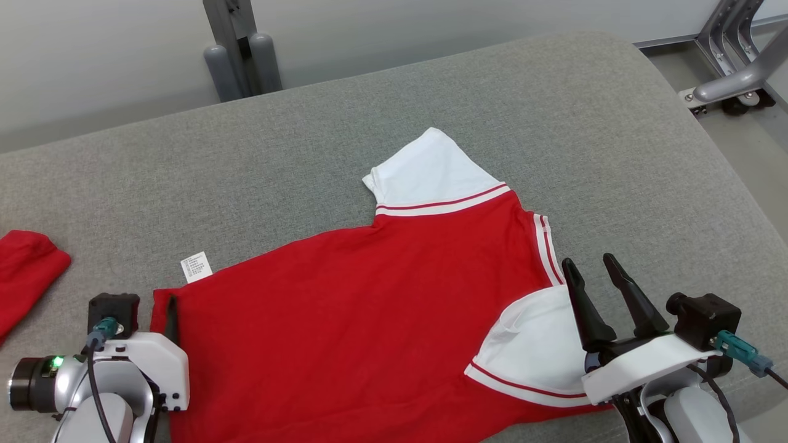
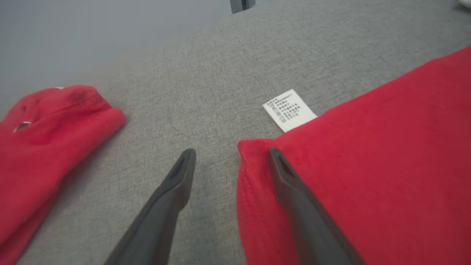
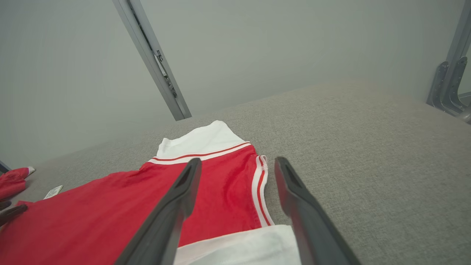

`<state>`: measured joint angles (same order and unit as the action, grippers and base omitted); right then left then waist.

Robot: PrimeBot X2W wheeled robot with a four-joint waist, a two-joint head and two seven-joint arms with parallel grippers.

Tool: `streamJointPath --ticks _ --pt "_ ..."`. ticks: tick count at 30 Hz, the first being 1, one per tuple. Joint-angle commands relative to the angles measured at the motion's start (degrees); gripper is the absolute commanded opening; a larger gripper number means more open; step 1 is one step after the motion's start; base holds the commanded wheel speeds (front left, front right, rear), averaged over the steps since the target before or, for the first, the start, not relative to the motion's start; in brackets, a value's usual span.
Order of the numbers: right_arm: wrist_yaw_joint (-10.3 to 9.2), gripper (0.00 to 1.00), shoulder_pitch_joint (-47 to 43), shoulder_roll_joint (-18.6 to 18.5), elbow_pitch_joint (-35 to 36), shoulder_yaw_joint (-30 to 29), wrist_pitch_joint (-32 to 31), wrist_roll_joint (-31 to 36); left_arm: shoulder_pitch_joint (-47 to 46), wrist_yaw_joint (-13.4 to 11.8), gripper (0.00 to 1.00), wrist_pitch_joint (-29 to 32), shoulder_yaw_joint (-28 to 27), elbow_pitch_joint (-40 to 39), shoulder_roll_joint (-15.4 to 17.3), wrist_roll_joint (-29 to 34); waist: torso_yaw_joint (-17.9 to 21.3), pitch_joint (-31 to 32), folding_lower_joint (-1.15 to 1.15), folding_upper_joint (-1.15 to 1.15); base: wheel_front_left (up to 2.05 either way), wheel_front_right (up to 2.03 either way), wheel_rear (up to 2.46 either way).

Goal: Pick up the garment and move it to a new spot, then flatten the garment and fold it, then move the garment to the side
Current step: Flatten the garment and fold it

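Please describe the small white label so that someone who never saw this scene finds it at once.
A red shirt lies spread on the grey padded surface. At its corner near the left gripper, the label pokes out from the far edge onto the grey cloth. Unlike the shirt's large plain white sleeves, it is a tiny rectangle with printed text.

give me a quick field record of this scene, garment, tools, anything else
garment: red shirt, spread out, not yet folded
surface: grey fabric pad
left tool: open, fingers either side of the shirt's hem corner
right tool: open, at the near white sleeve
label: white care tag poking out by the hem
other: second red cloth at the far left
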<state>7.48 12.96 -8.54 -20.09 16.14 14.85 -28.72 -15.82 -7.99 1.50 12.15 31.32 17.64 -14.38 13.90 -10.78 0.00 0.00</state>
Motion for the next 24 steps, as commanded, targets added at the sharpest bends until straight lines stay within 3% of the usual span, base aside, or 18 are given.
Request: streamJointPath --ticks 1,19,20,21,23,24 --pt "0.03 1.0 0.6 -0.1 -0.1 -0.1 0.5 -0.3 -1.0 0.4 1.0 -0.2 0.2 0.3 0.1 0.1 0.0 0.0 0.0 0.0 0.0 0.0 0.0" --pt "0.03 1.0 0.5 0.5 -0.3 -0.7 0.5 0.2 -3.3 -0.2 1.0 -0.5 0.0 2.7 -0.3 -1.8 0.2 -0.9 0.0 0.0 0.0 0.0 0.0" --pt "0.03 1.0 0.5 0.5 -0.3 -0.8 0.5 0.2 -3.3 0.0 0.84 -0.4 0.1 2.8 -0.4 -2.0 0.2 -0.8 0.0 0.0 0.0 0.0 0.0" --pt "0.03 1.0 0.5 0.5 -0.3 -0.8 0.5 0.3 -3.3 0.2 0.47 -0.3 0.1 2.9 -0.5 -2.2 0.1 -0.8 0.0 0.0 0.0 0.0 0.0" --pt "0.03 1.0 0.4 0.6 -0.4 -1.0 0.5 0.3 -3.2 0.4 0.0 -0.3 0.2 2.9 -0.7 -2.6 0.0 -0.7 0.0 0.0 0.0 0.0 0.0" --pt "0.03 1.0 0.4 0.6 -0.5 -1.1 0.5 0.4 -3.2 0.6 0.0 -0.2 0.2 2.9 -0.8 -2.8 -0.1 -0.6 0.0 0.0 0.0 0.0 0.0"
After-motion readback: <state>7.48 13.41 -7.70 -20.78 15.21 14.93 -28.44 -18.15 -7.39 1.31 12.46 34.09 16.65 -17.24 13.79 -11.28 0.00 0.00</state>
